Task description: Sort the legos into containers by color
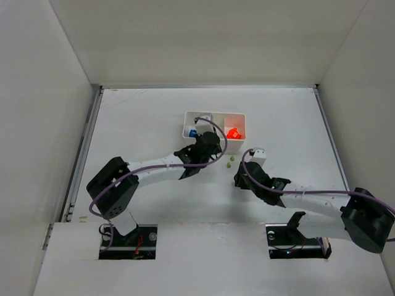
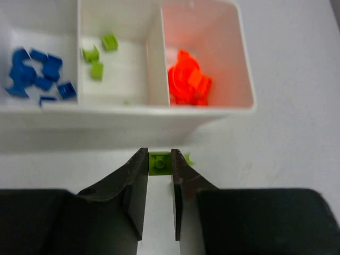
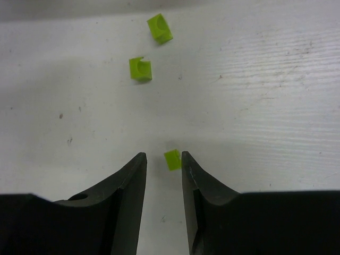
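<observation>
My white bench [image 1: 136, 123], faintly scuffed and speckled, is boxed in by plain white walls [image 1: 203, 37] on three sides. The tray [image 2: 133, 114] lies with its long axis running left to right across the bench, just beyond my left pincer [image 2: 159, 158]. It holds blue legos [image 2: 37, 74] in its left compartment, yellow-green legos [image 2: 96, 56] in the middle and orange-red legos [image 2: 188, 79] on the right. My left pincer is clamped on a yellow-green lego [image 2: 159, 164]. My right pincer [image 3: 163, 159] stands apart around a small green lego [image 3: 172, 160] that lies on the bench touching one finger. Two loose green legos [image 3: 140, 69] lie farther ahead.
</observation>
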`<action>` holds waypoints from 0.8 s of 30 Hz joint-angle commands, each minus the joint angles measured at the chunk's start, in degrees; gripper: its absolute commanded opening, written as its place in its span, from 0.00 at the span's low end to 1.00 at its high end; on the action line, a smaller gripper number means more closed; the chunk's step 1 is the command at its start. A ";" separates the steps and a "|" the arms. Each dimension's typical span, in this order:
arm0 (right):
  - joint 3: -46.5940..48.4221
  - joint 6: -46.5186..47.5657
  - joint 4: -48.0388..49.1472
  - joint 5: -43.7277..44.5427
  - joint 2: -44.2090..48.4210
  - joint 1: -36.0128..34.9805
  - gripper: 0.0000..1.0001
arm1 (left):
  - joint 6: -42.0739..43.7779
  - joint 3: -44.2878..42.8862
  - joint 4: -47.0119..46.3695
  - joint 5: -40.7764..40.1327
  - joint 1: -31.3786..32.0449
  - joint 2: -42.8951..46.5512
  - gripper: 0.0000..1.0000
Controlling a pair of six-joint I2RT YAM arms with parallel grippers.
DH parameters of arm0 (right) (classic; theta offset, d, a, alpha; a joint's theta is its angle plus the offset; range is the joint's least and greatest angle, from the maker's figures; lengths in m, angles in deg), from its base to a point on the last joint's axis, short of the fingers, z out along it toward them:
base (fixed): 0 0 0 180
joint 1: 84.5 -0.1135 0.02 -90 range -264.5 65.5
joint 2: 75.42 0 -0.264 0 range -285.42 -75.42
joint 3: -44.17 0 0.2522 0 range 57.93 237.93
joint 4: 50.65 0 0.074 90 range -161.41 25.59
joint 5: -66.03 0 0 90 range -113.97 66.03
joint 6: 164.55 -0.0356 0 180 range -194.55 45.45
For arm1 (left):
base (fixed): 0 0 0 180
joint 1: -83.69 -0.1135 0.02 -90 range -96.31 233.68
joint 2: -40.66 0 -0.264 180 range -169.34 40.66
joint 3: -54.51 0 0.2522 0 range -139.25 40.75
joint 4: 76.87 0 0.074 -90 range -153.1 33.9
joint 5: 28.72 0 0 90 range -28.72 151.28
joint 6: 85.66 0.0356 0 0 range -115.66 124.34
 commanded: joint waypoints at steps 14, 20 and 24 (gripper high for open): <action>3.00 1.07 -1.50 -0.62 -5.54 -2.56 0.37 | 4.77 -20.80 5.01 7.35 -12.64 -15.62 0.34; 4.67 1.69 -2.46 -0.09 -8.18 -2.64 0.30 | 5.03 -15.19 3.78 5.77 -11.59 -9.05 0.39; 5.64 2.65 -2.55 0.00 -9.59 -2.38 0.21 | 5.12 -5.88 0.10 4.80 -9.22 -1.31 0.39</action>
